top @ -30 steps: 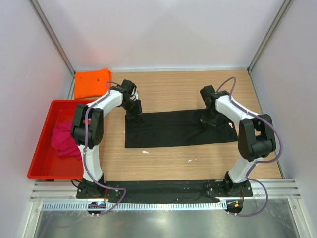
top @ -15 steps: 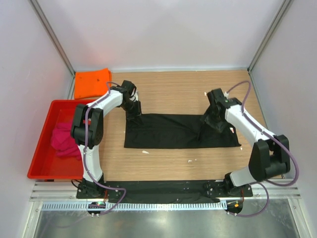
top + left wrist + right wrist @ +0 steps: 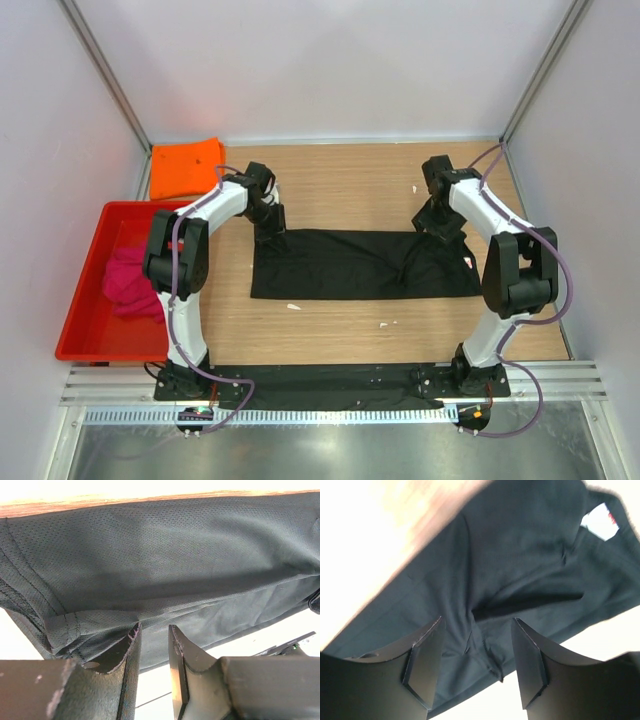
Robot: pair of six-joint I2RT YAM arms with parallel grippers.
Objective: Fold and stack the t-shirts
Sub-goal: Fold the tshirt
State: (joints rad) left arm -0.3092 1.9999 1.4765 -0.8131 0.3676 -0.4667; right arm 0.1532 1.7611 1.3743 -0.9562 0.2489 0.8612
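The black shirt (image 3: 360,265) lies as a long folded strip in the middle of the table (image 3: 350,185), with its white tag (image 3: 600,521) at the right end. A second ago the right gripper (image 3: 477,622) was shut; now its fingers stand wide over the cloth, holding nothing. The left gripper (image 3: 152,630) has narrow fingers at the shirt's far left corner; I cannot tell if they pinch it

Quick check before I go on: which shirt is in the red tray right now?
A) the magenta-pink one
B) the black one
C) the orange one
A: the magenta-pink shirt lies bunched in the red tray, while the orange shirt sits folded beyond the tray at the far left and the black shirt lies spread out in the middle.
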